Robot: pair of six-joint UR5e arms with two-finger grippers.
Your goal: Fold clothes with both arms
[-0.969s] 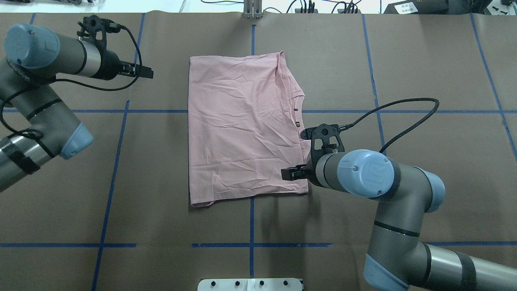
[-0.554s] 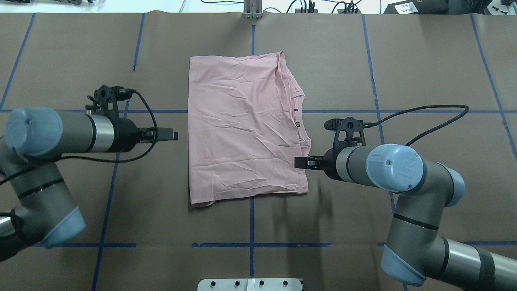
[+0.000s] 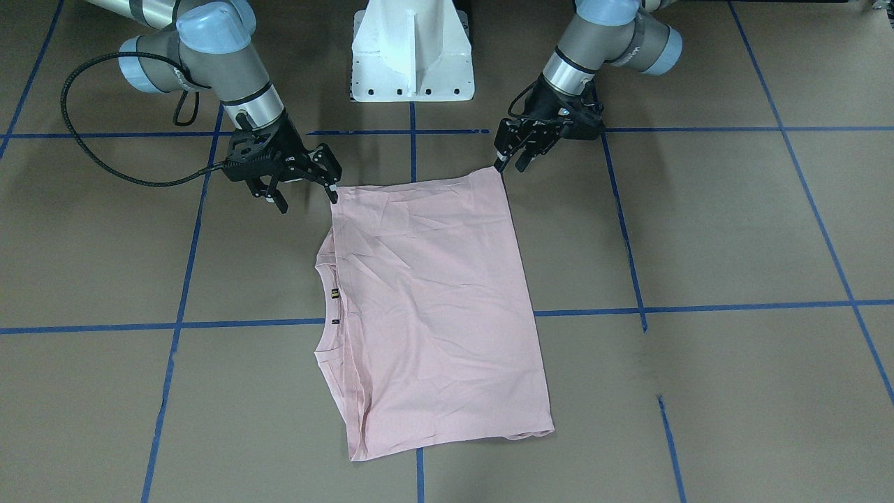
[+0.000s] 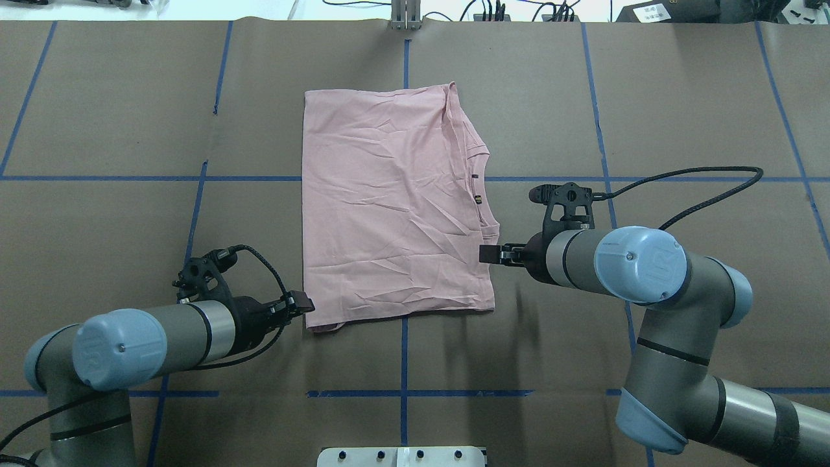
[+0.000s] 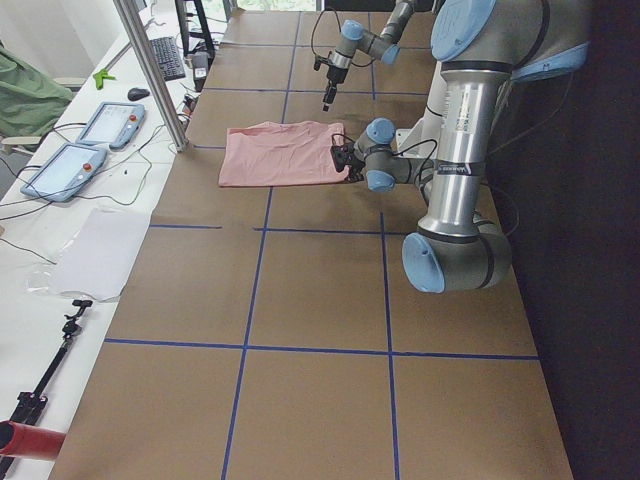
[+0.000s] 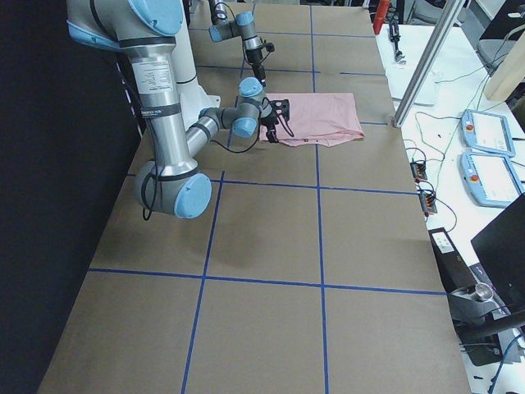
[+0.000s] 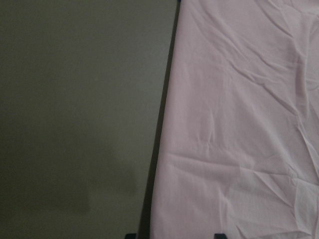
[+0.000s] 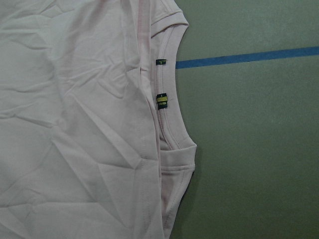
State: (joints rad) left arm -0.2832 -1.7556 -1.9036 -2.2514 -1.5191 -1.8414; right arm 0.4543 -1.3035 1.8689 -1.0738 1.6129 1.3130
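Left tool [image 3: 510, 166] and right tool [image 3: 309, 201] are hovering, both spread, by the shirt's [image 3: 433, 300] robot-side corners. Likely best: pinching all layers together, lifting level off the worktop [image 3: 698, 244].

Even light from above fills the overhead and front views, and both are bright and sharp. The right arm [image 4: 583, 259] throws a soft, faint shadow on the table [image 4: 130, 97]. The left wrist view is dim and slightly soft; the right wrist view is clearer. Both side views go black behind the robot.
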